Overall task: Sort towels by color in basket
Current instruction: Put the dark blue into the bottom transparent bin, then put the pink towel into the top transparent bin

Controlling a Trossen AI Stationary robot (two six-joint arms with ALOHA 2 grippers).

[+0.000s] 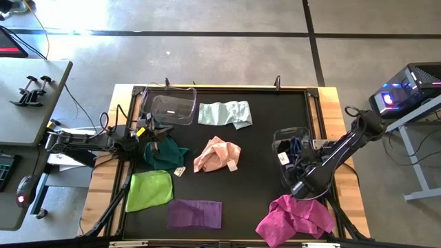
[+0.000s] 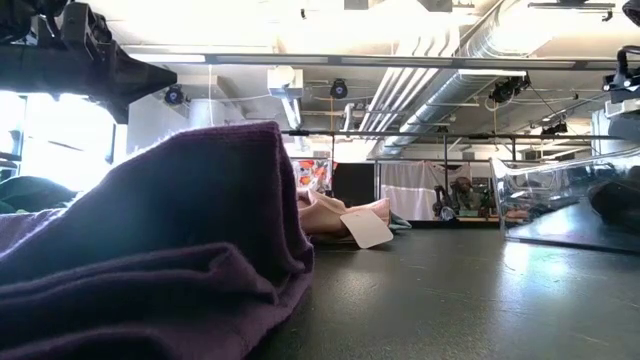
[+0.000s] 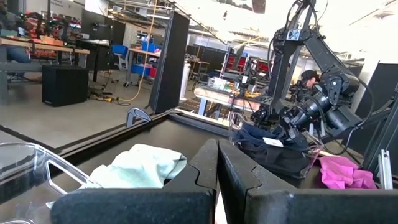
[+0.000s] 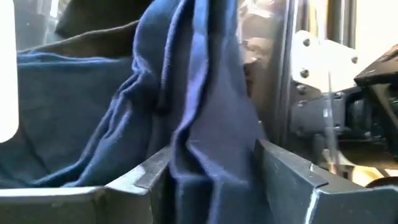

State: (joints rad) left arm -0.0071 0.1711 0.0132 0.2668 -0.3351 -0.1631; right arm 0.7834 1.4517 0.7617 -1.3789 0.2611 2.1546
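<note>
On your counter (image 1: 262,148) the towels lie spread over the black mat. The mint towel (image 1: 224,114) is at the far side, just beside the empty clear basket (image 1: 172,109) near the left arm. The peach-pink towel (image 1: 218,155) sits in the middle, with a white tag at its edge. The dark teal towel (image 1: 165,153) is close to the left pincer (image 1: 147,129), and the lime green towel (image 1: 149,190) lies nearer to the front edge on the left side. The purple towel (image 1: 196,213) is at the front, very close to the low camera, where it fills much of the picture (image 2: 170,240). The magenta towel (image 1: 295,216) is at the front right corner.

Your right pincer (image 4: 211,180) is open around the navy towel (image 4: 186,93); the blue cloth hangs between the two fingers. In the high view this pincer (image 1: 298,153) is over the second clear basket (image 1: 289,148) on the right side, and the dark cloth is inside that basket.

Your left pincer is together, with the fingers (image 3: 199,180) almost touching and nothing between them. It hovers between the empty basket and the dark teal towel.
</note>
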